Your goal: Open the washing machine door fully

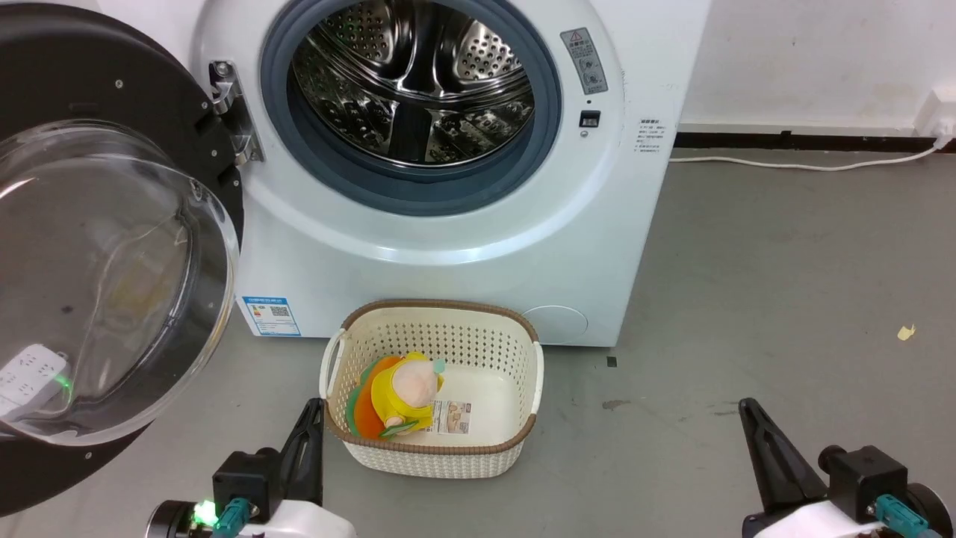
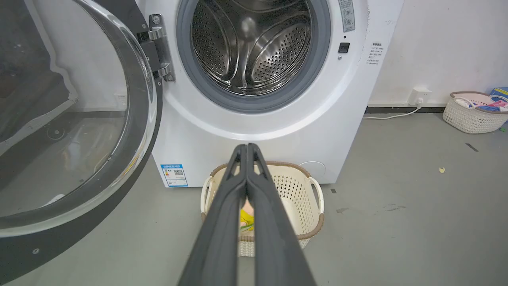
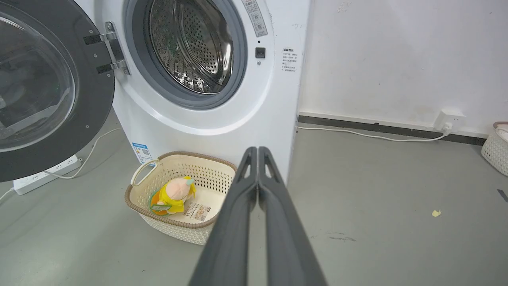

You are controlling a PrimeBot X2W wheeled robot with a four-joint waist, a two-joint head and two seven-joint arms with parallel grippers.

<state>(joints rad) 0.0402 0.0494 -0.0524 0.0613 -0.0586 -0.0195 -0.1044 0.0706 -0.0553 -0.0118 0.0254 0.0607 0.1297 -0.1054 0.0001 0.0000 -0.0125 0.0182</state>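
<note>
- Washing machine door (image 1: 112, 261): large round disc with a glossy black rim dotted with small screws and a clear domed glass bowl at its centre; floor and a white power strip (image 1: 30, 377) visible through the glass.
- Position: swung away from the opening, hung on a metal hinge (image 1: 235, 112) at the left edge of the washing machine (image 1: 448, 254), left of the drum and clear of the floor (image 1: 747, 284).
- Orientation: disc upright on edge, hinge line vertical, inner face and dome bulging towards the robot and slightly to its right; round in outline, hence no long axis.
- Opening: perforated steel drum (image 1: 414, 82) fully exposed, ringed by a grey rubber seal (image 1: 418, 194); blue label sticker (image 1: 272, 315) at the lower left corner of the white front.
- Cream perforated basket (image 1: 433, 456) on the grey floor just in front of the machine, holding a yellow and orange plush toy (image 1: 403, 396).
- Left claw (image 2: 246, 150): narrow, fingers pressed together, holding nothing; low at the left of the head view, near the basket's left corner, apart from the door.
- Right claw (image 3: 258, 153): likewise narrow, fingers touching, holding nothing; low at the right of the head view, above bare floor, well apart from machine and door.
</note>
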